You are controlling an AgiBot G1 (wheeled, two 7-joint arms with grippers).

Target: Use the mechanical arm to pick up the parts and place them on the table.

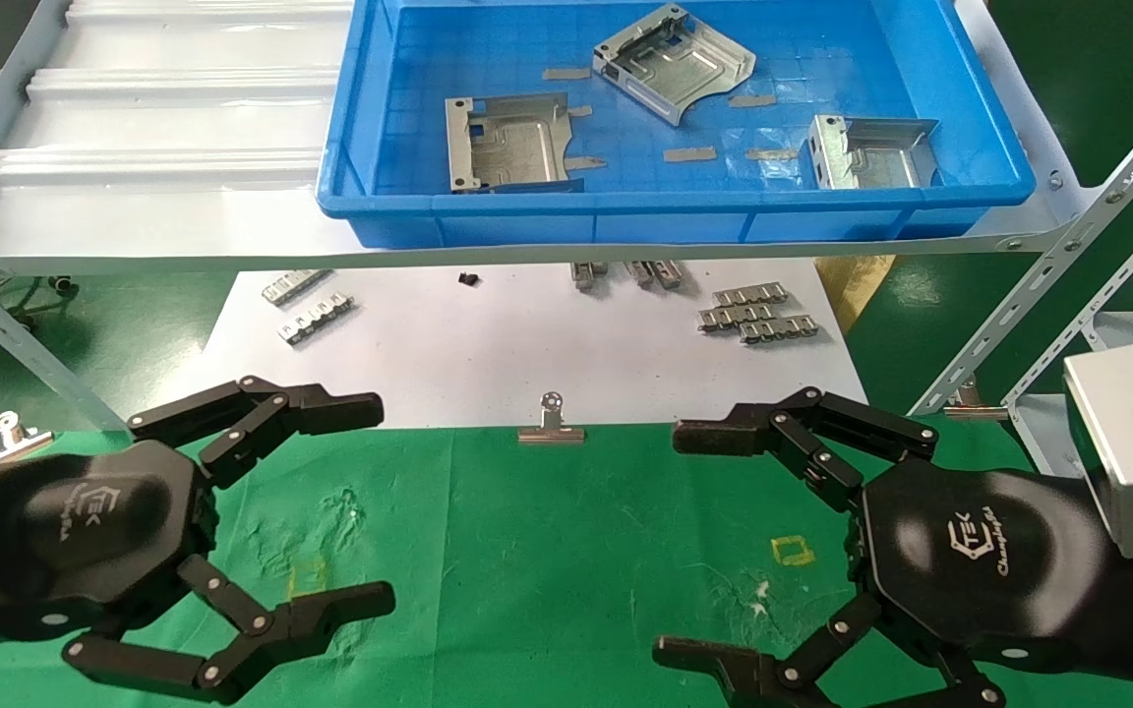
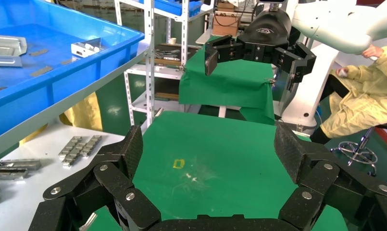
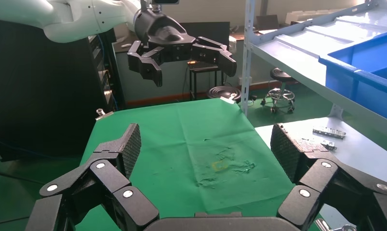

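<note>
Three silver sheet-metal parts lie in the blue tray [image 1: 994, 147] on the shelf: one at the left [image 1: 506, 143], one at the back middle [image 1: 673, 61], one at the right [image 1: 869, 152]. My left gripper [image 1: 370, 506] hovers open and empty over the green table [image 1: 547, 551] at the near left. My right gripper [image 1: 680, 546] hovers open and empty at the near right. The two face each other. In the left wrist view its fingers [image 2: 129, 149] frame bare cloth, with the right gripper [image 2: 251, 57] beyond. In the right wrist view the left gripper [image 3: 191, 62] shows beyond.
A white paper sheet [image 1: 488, 354] under the shelf carries several small ribbed metal strips [image 1: 753, 313]. A silver binder clip [image 1: 551, 423] sits at the paper's front edge. Yellow squares [image 1: 791, 551] mark the cloth. A metal shelf frame [image 1: 1068, 256] stands at the right.
</note>
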